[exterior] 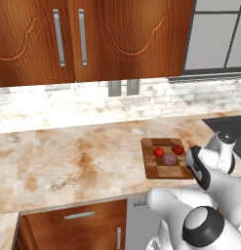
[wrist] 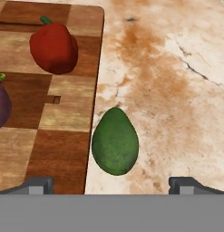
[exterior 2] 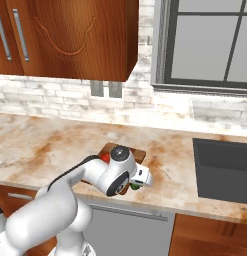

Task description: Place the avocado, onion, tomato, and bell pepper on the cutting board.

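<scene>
- Left base view: the cutting board (exterior: 163,167) lies on the marbled counter (exterior: 83,161), near its front edge. On the board sit the tomato (exterior: 158,152), the bell pepper (exterior: 178,149) to its right, and the onion (exterior: 170,159) in front of and between them, close to both. The white arm rises at the lower right and covers the board's right edge.
- Right base view: the arm bends over the board, hiding most of it; a strip of the board's far edge and a sliver of red show behind the wrist. A bit of the green avocado (exterior 2: 135,186) peeks out just beneath the hand. A dark sink (exterior 2: 222,167) is set into the counter, well to the right.
- Hand view: the tool (wrist: 112,185) has its two dark tips spread wide apart, holding nothing. Between them, slightly ahead, the avocado lies on the bare counter, just beside the board's edge. The bell pepper and the onion rest on the board.
</scene>
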